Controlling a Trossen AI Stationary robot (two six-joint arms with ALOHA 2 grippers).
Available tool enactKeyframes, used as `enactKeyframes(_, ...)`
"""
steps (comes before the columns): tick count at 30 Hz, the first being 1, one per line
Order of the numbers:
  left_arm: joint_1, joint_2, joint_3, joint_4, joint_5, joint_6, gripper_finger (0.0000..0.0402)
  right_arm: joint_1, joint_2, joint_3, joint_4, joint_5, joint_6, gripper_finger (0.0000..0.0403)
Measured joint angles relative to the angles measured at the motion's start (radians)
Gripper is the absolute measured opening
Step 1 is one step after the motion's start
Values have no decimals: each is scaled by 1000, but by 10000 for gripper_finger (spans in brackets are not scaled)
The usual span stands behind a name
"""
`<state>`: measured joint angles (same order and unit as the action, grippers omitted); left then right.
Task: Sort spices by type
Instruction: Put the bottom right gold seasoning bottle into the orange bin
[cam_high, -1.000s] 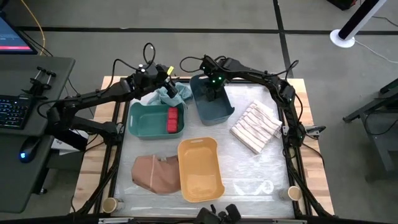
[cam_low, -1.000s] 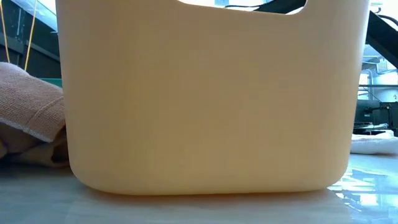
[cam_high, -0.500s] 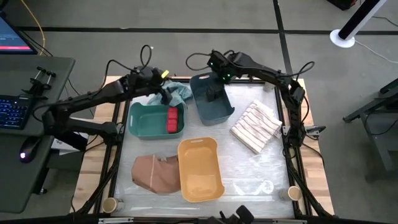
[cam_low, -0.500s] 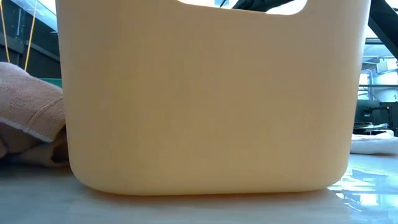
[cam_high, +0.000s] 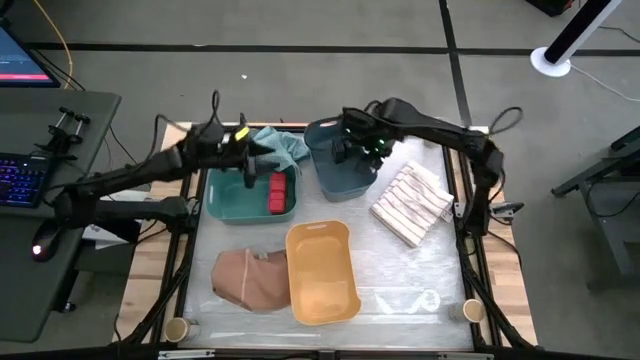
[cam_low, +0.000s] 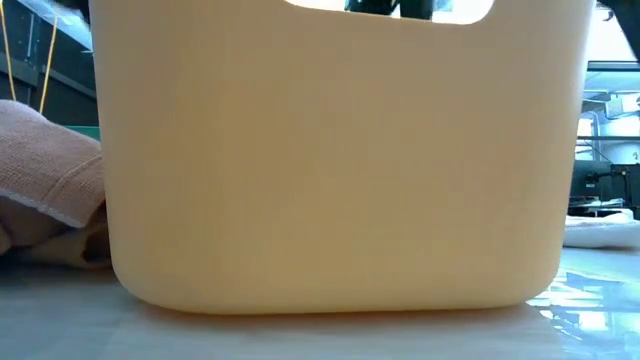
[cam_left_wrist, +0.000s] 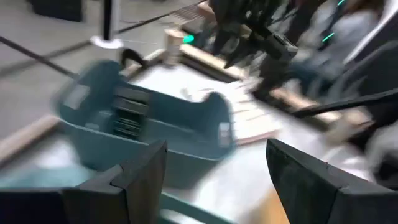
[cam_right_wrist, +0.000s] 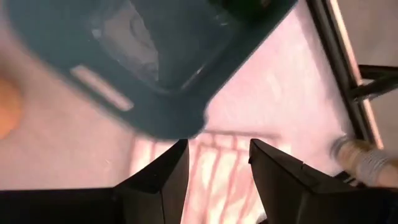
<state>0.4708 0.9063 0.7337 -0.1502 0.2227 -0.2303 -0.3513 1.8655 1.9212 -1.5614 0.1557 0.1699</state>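
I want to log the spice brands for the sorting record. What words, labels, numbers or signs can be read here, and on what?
None can be read.
Red spice boxes in the green bin: no legible print from above.
Dark grey spice boxes in the blue bin: labels too blurred to read.
Computer screen at the table's side: too small to read.
Yellow bin: plain, no marking.

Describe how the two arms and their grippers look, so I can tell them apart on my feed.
Both arms are dark, slender, jointed, with black cables looping off them. The left gripper has a yellow mark near its wrist; the right gripper shows small green lights. Each ends in two dark, flat, angular fingers.
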Motion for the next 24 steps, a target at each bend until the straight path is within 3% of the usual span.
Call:
enactKeyframes(4,-40,-77,-195,223,27,-221,259,91,-177,-172,3,-2,112,165)
enactKeyframes(8,-106,-108,-259,317,-45,-364,257,213,-417,-459,44,-55,388,165)
enactKeyframes(14,-246,-50,-132,249,-209,-260,248,451,-752,-818,335,-237,793,165)
enactKeyframes(19,-371,84,14,182,-387,-230,247,590,-901,-982,517,-234,968,165)
enactKeyframes(24,-513,229,128,170,-417,-364,247,674,-949,-1066,606,-179,1049,165)
